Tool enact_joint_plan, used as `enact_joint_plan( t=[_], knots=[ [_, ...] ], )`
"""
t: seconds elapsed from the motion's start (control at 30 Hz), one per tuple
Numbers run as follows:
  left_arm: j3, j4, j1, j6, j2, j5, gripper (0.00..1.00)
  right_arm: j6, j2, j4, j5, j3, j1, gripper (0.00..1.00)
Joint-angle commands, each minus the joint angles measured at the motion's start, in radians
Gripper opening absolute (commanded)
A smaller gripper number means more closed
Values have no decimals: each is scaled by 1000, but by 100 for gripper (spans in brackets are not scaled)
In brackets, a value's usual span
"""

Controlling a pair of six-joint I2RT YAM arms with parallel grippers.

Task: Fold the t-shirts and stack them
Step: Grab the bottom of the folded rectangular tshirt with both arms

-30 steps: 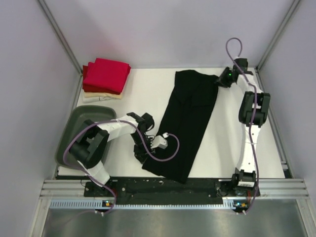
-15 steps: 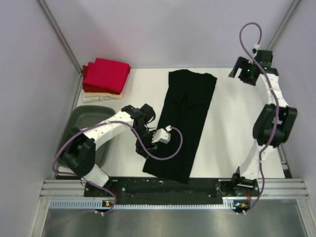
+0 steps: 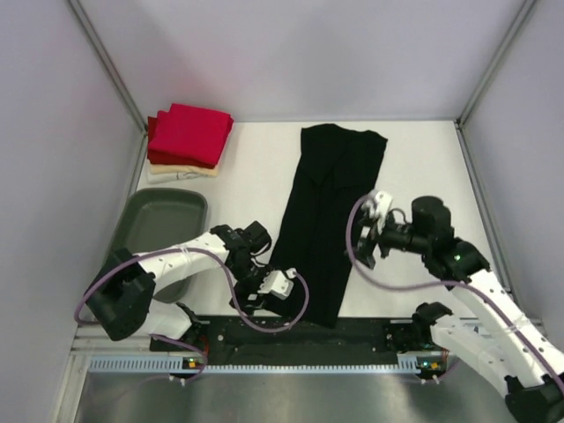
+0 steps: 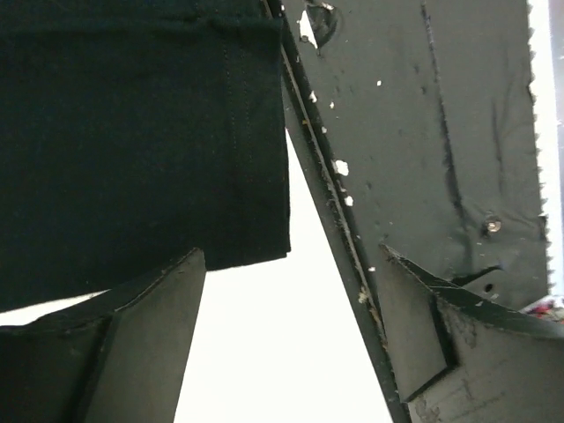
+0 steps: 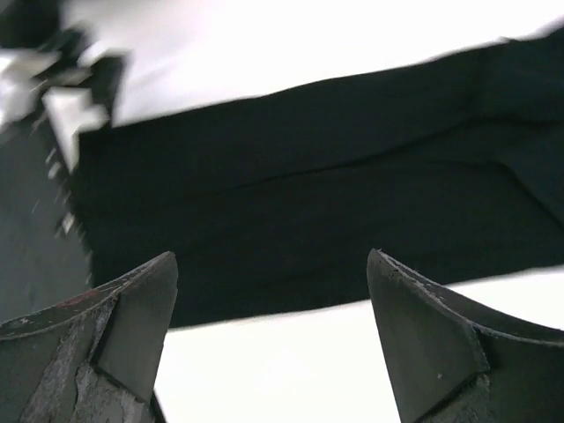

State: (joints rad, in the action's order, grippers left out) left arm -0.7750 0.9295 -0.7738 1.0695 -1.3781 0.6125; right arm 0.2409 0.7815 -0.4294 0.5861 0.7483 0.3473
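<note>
Top external view: a white desk [image 3: 414, 167] is seen, down whose middle a black t-shirt [image 3: 330, 211] is laid flat as a long strip from the far edge to the near edge. A grey tub [image 3: 163, 220] is set by the left edge. Folded red t-shirts [image 3: 189, 132] are stacked on a cream one [image 3: 172, 174] in the far left corner. The left tool [image 4: 291, 344] is held open at the shirt's near left corner, and the right tool [image 5: 273, 344] is held open beside its right edge, nothing gripped.

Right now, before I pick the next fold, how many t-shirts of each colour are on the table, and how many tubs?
black t-shirt, laid out long: 1
red t-shirts, folded in the stack: 2, as far as the layers show
cream t-shirt, under the red ones: 1
white t-shirt, at the bottom of the stack: 1
grey tub: 1
Total: 6
</note>
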Motion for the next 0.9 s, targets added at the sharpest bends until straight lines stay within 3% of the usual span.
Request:
enact_joint_plan(
  t=[0.0, 0.17, 0.23, 0.4, 0.5, 0.6, 0.67, 0.73, 0.87],
  knots=[
    [46, -182, -51, 17, 22, -65, 83, 308, -48, -246, -150, -24, 339, 87],
    [91, -279, -96, -57, 1, -189, 74, 457, 13, -345, -264, -118, 753, 87],
    [91, -273, -105, -75, -10, -206, 61, 508, 35, -310, -253, -156, 824, 86],
    [95, -256, -124, -118, -24, -212, 24, 598, 119, -41, -394, -271, 967, 82],
    [91, -233, -128, -140, -29, -204, 8, 612, 183, 56, -394, -285, 969, 81],
    [94, -225, -130, -160, -19, -194, 0, 614, 226, 116, -371, -303, 983, 77],
    [91, -216, -130, -169, -18, -177, 0, 612, 246, 147, -373, -320, 998, 72],
    [85, -202, -131, -175, -16, -154, 0, 615, 271, 167, -370, -336, 1003, 61],
    [75, -175, -131, -184, -18, -146, 0, 618, 300, 153, -365, -336, 1006, 23]
  ],
)
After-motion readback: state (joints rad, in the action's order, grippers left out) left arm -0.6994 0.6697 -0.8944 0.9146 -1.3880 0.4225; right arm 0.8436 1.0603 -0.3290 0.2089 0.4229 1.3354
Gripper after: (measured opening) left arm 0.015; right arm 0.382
